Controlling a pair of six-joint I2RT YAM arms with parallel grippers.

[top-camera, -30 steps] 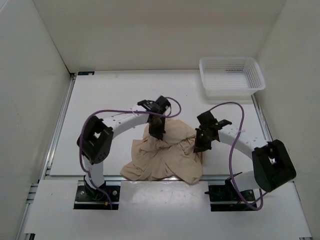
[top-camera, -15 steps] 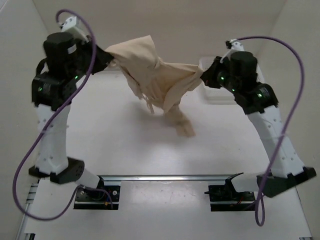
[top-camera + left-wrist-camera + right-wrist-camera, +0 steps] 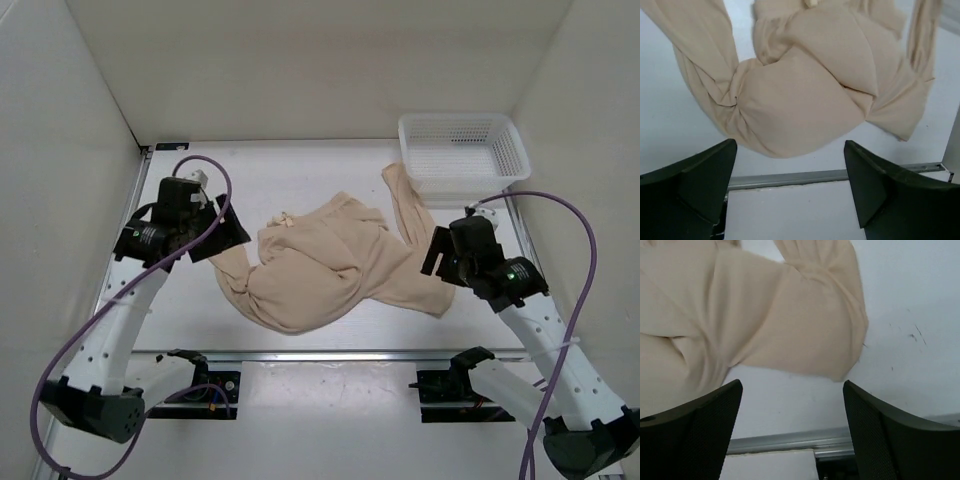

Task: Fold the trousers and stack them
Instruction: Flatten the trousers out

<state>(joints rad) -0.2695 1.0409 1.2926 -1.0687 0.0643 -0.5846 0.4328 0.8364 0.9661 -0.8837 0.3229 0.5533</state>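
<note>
The beige trousers [image 3: 330, 265] lie crumpled and spread over the middle of the table, with one leg [image 3: 402, 200] running back towards the basket. My left gripper [image 3: 228, 236] hangs open just off the cloth's left edge. My right gripper [image 3: 438, 256] hangs open at its right edge. In the left wrist view the trousers [image 3: 805, 85] lie bunched ahead of the open left gripper [image 3: 790, 172], with nothing between its fingers [image 3: 700, 180]. In the right wrist view a flat corner of the trousers [image 3: 755, 315] lies ahead of the open, empty right gripper [image 3: 792, 412].
A white mesh basket [image 3: 462, 150] stands at the back right, touching the end of the trouser leg. A metal rail [image 3: 330, 352] runs along the table's near edge. White walls close in the left, right and back sides.
Half a second ago both grippers held the trousers stretched high in the air. Both arms have since come down, both grippers have opened, and the trousers lie on the table.
</note>
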